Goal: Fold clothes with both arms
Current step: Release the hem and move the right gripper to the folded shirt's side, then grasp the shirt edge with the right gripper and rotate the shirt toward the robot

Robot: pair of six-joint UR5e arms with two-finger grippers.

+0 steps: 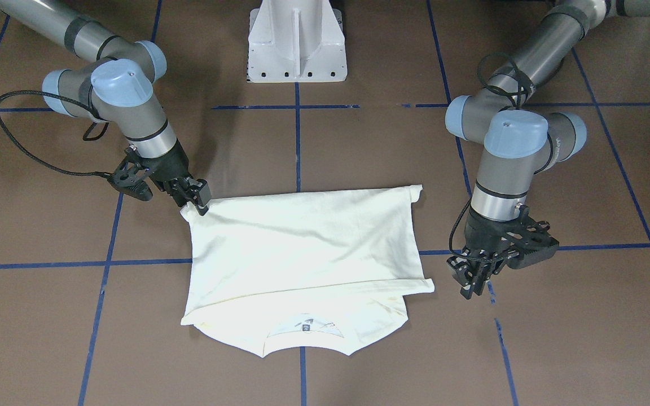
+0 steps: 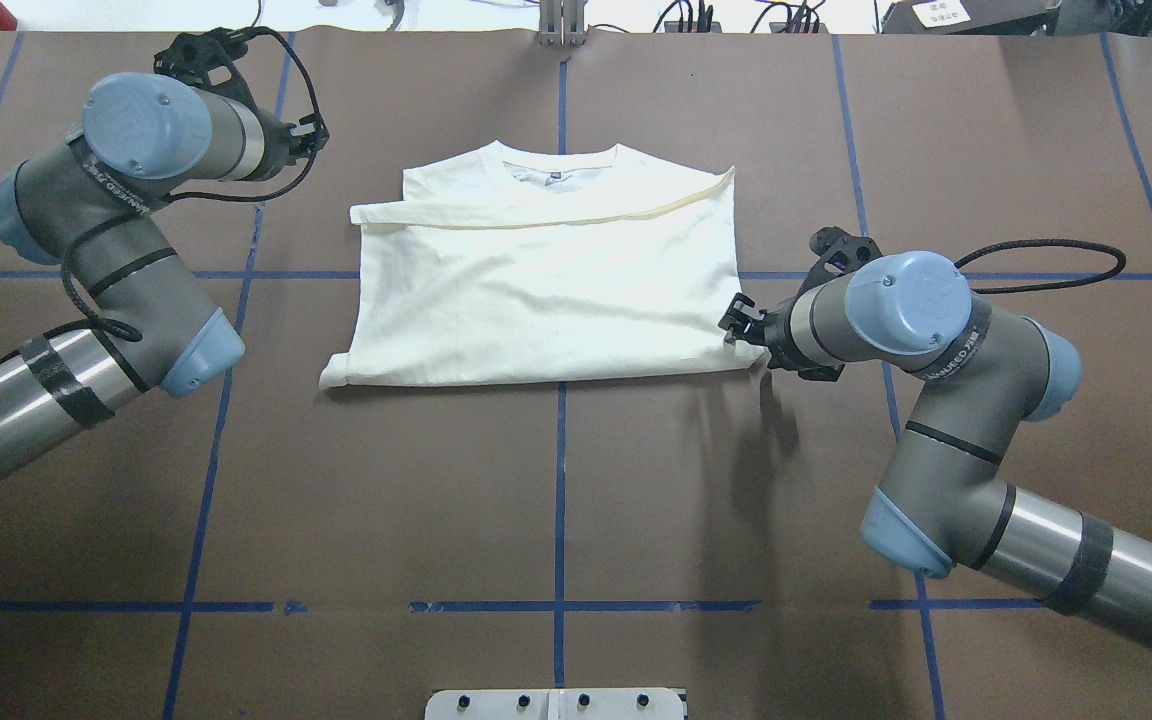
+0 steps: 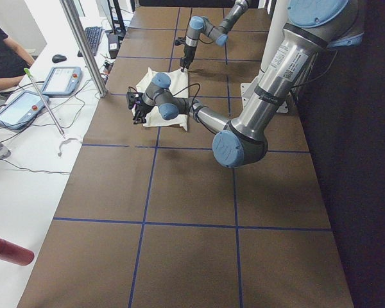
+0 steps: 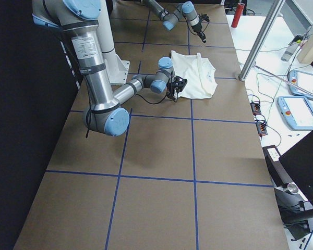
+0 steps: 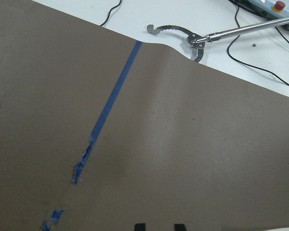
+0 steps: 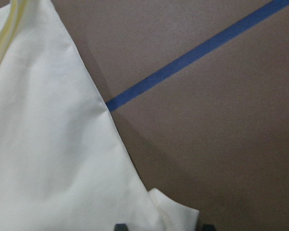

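Note:
The cream-white T-shirt (image 1: 302, 242) (image 2: 546, 290) lies folded on the brown table, with its neck and label on the side away from the robot. Its print is hidden. My right gripper (image 1: 196, 198) sits at the shirt's near right corner (image 2: 739, 322). In the right wrist view its fingertips (image 6: 119, 226) stand wide apart, with the cloth corner (image 6: 176, 211) lying loosely between them. My left gripper (image 1: 474, 285) hangs over bare table beside the shirt's far left corner (image 2: 314, 135). It is empty, with a narrow gap between its fingertips (image 5: 140, 226).
The white pedestal base (image 1: 297, 45) stands at the robot's side of the table. Blue tape lines (image 2: 560, 480) cross the brown surface. A metal grabber tool (image 5: 192, 41) lies past the table's far edge. Tablets (image 3: 58, 80) sit on the white side table.

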